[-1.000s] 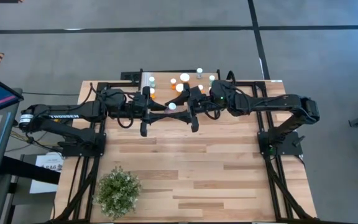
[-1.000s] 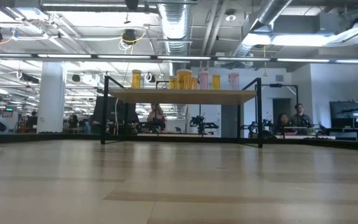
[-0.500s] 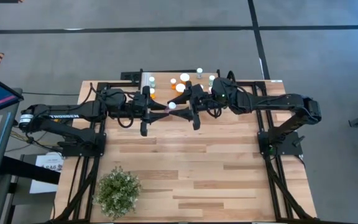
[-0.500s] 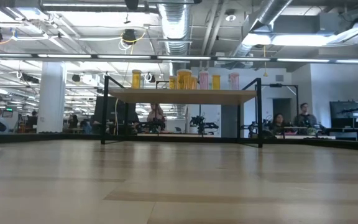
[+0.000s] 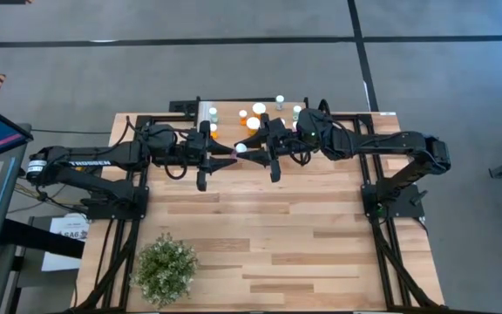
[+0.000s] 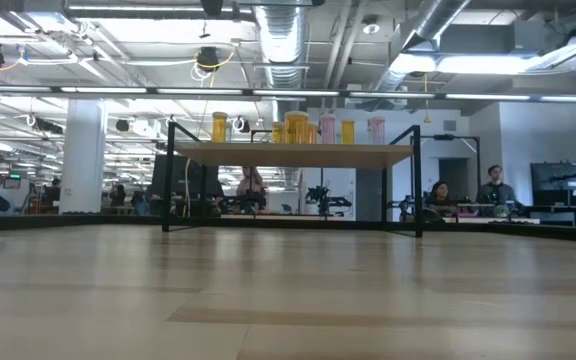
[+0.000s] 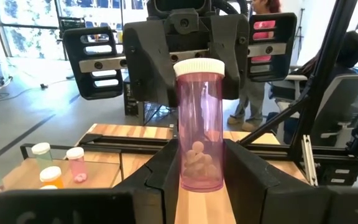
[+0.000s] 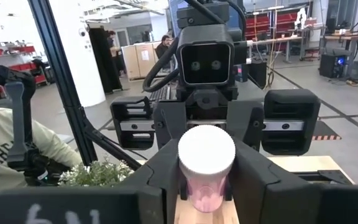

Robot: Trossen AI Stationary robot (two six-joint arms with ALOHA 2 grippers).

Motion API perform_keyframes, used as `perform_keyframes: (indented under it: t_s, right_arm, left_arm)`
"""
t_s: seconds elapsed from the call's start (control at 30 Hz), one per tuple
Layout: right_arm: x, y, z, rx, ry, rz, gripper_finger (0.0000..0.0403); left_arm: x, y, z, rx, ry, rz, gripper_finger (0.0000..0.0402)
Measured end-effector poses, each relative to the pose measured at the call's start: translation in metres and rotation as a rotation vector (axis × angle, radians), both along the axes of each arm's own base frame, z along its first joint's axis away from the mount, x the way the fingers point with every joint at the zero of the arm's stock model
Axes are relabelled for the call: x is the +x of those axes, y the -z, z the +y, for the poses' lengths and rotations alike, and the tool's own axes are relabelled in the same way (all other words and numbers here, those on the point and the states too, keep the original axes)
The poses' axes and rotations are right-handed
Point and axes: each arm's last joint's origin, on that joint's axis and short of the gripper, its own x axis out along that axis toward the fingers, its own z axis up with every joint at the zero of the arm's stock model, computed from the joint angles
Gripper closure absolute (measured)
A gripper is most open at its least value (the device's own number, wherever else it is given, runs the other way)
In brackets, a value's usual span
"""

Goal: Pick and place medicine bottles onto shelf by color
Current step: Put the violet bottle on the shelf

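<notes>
Both arms meet nose to nose near the top centre of the high view, just below the shelf point(image 5: 234, 112). Between them stands one pink bottle point(image 7: 200, 124), white cap up, upright. Left gripper point(image 7: 199, 171): fingers clamped on the bottle's lower body, one on each side. Right gripper point(image 8: 205, 186): fingers close against the same bottle just under its cap; both hold it at once. On the shelf, upper centre of the low view, a row of orange and pink bottles point(image 6: 296, 127). Green plant point(image 5: 166, 269) at lower left of the table point(image 5: 303, 235), well apart.
</notes>
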Motion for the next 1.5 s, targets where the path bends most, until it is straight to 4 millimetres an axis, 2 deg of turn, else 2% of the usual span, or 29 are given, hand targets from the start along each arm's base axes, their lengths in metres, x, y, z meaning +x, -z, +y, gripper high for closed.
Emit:
perform_keyframes:
  t_s: [0.17, 0.47, 0.7, 0.9, 1.07, 1.3, 1.5]
  right_arm:
    - [0.000, 0.000, 0.000, 0.001, 0.000, 0.002, 0.0273]
    - [0.000, 0.000, -0.003, 0.001, 0.009, 0.000, 0.0271]
    - [-0.001, 0.000, -0.009, 0.002, 0.028, 0.003, 0.0268]
    - [-0.002, 0.007, -0.019, 0.002, 0.110, 0.067, 0.0268]
    - [0.007, 0.022, -0.031, -0.035, 0.220, 0.128, 0.0265]
    - [0.024, 0.053, -0.060, -0.029, 0.306, 0.210, 0.0263]
    - [0.033, 0.078, -0.088, -0.025, 0.384, 0.264, 0.0261]
  left_arm:
    - [0.000, 0.001, 0.000, -0.015, 0.000, 0.006, 0.0291]
    - [-0.004, 0.004, 0.001, -0.022, -0.038, 0.051, 0.0222]
    - [-0.028, -0.002, 0.001, -0.008, -0.152, 0.098, 0.0182]
    - [-0.054, -0.007, 0.001, 0.023, -0.240, 0.140, 0.0170]
    - [-0.064, -0.008, -0.001, 0.019, -0.238, 0.141, 0.0170]
    - [-0.068, 0.025, -0.003, 0.015, -0.228, 0.051, 0.0170]
    - [-0.081, 0.037, -0.005, -0.008, -0.229, -0.047, 0.0171]
